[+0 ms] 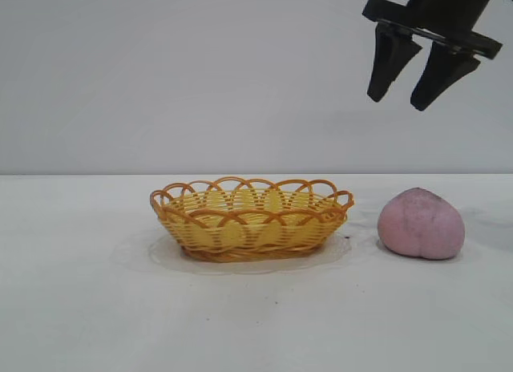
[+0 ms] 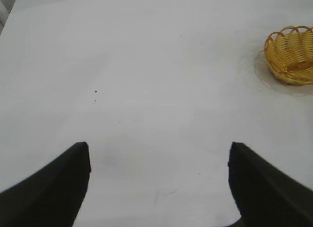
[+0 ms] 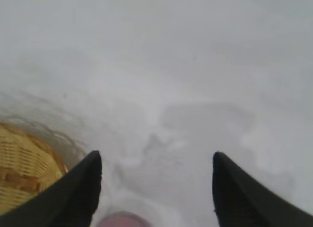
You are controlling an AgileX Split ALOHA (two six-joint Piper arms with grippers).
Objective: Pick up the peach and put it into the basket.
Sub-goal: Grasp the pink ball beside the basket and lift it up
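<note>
A pink peach (image 1: pixel 422 224) sits on the white table (image 1: pixel 80 308), just right of an empty wicker basket (image 1: pixel 250 220). The right gripper (image 1: pixel 410 90) hangs above the peach, jaws apart, holding nothing. The left gripper (image 2: pixel 159 180) is wide open over bare table.

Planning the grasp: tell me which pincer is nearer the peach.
Right. The right pincer hangs open above the peach, apart from it. The left pincer, open over bare table, has no peach in view.

Left hand (image 2: pixel 159 185) over bare white table (image 2: pixel 146 65), two dark fingers (image 2: pixel 49 188) spread wide apart, nothing between them. Basket (image 2: pixel 291 55) far off at frame edge, partly cut off, yellow weave, orange looped rim, sitting on table. Few small dark specks (image 2: pixel 96 92) on table surface.
</note>
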